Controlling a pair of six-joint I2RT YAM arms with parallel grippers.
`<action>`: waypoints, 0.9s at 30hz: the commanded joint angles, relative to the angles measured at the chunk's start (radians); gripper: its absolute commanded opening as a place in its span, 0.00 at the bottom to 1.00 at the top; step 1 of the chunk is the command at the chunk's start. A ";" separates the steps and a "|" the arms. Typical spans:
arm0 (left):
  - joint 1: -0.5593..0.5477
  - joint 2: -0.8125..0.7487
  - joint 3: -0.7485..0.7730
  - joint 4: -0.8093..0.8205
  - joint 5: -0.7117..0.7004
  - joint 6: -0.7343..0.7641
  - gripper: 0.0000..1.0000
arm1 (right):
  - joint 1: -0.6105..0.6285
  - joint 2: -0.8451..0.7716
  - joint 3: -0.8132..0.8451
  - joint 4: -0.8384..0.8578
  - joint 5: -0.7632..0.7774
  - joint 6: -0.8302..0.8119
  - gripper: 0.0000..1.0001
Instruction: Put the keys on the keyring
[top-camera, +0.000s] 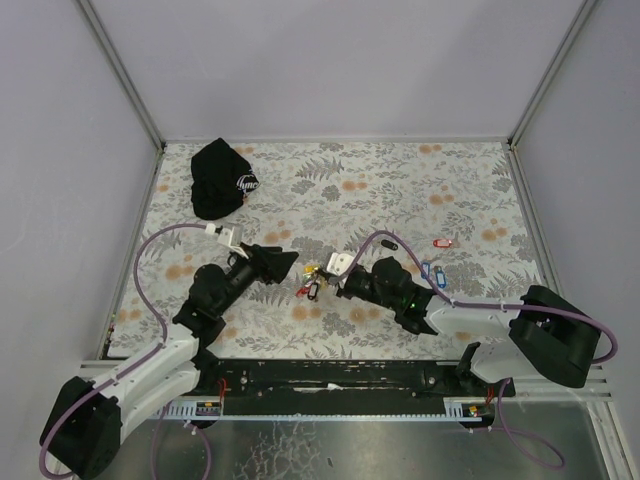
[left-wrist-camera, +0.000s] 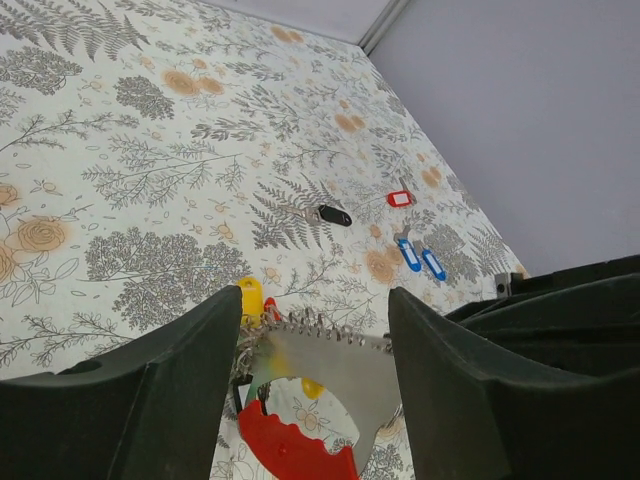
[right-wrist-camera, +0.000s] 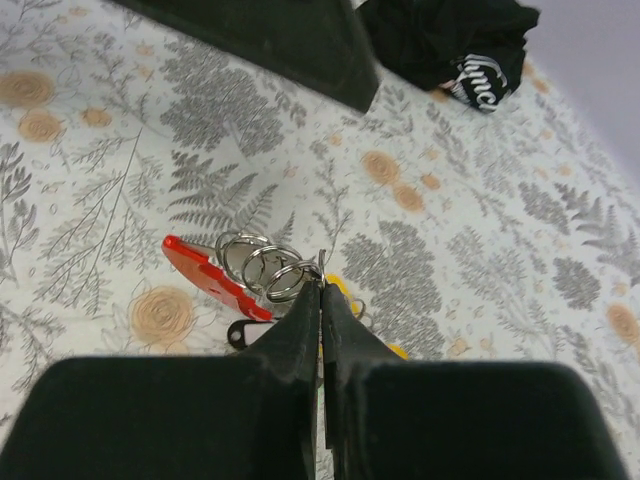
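White lettering is seen on the black cap (right-wrist-camera: 445, 45), only partly readable. The keyring (right-wrist-camera: 265, 265), a cluster of thin steel loops joined to a red plastic piece (right-wrist-camera: 205, 272), is pinched at its edge by the fully closed right gripper (right-wrist-camera: 322, 285). It is framed by the widely parted, empty left gripper (left-wrist-camera: 315, 305), which is not touching it. Yellow-tagged keys (right-wrist-camera: 345, 290) lie against it. A red-tagged key (left-wrist-camera: 399, 198), a black-tagged key (left-wrist-camera: 333, 215) and blue-tagged keys (left-wrist-camera: 408, 255) are scattered well apart.

probably a robotics lab enclosure: blank pale wall panels (top-camera: 330, 60), aluminium corner posts (top-camera: 120, 75), floral-covered table (top-camera: 400, 190), rail-mounted arms (top-camera: 160, 365)
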 joint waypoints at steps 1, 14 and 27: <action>0.012 -0.009 0.005 0.078 0.067 0.010 0.60 | -0.004 -0.019 -0.031 0.043 -0.053 0.057 0.00; 0.011 0.213 -0.006 0.228 0.323 0.050 0.56 | -0.004 -0.047 -0.050 0.002 -0.059 0.122 0.00; 0.001 0.252 -0.071 0.256 0.428 0.124 0.53 | -0.005 -0.010 -0.179 0.120 -0.077 0.280 0.00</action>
